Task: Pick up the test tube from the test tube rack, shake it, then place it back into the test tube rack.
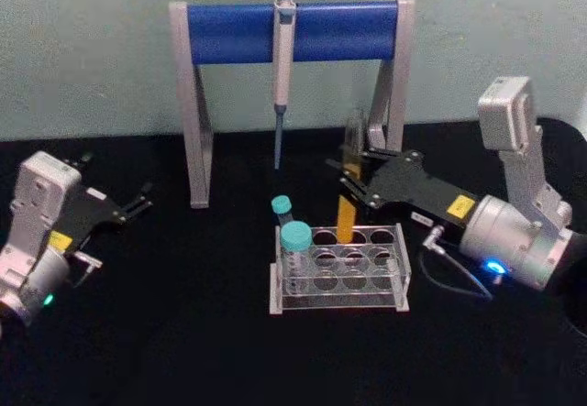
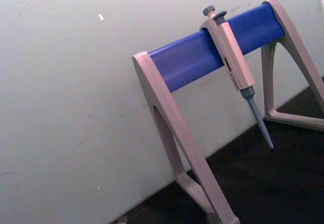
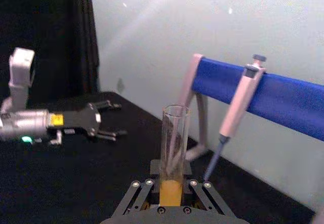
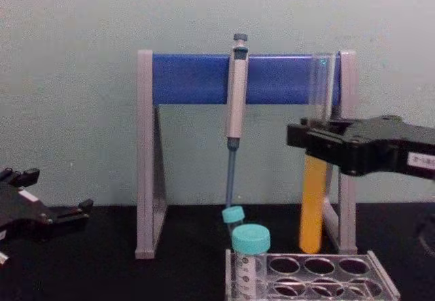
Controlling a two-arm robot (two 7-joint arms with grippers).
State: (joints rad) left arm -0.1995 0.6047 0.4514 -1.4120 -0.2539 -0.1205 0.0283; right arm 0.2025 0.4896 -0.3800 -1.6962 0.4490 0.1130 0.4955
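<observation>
Black bench (image 1: 183,333) carries a tall grey-and-blue pipette stand (image 1: 238,32) at the back, with a pipette (image 1: 283,67) hanging from its bar. Reaching in from the right, the right end effector (image 1: 353,179) is clamped around the middle of the test tube (image 1: 346,218). The left end effector (image 1: 139,200) sits far left, fingers apart, holding nothing. The clear test tube rack (image 1: 339,298) stands centre front. The tube hangs upright, its orange-yellow end just above the rack's rear row. Two teal-capped vials (image 1: 295,241) stand at the rack's left side.
</observation>
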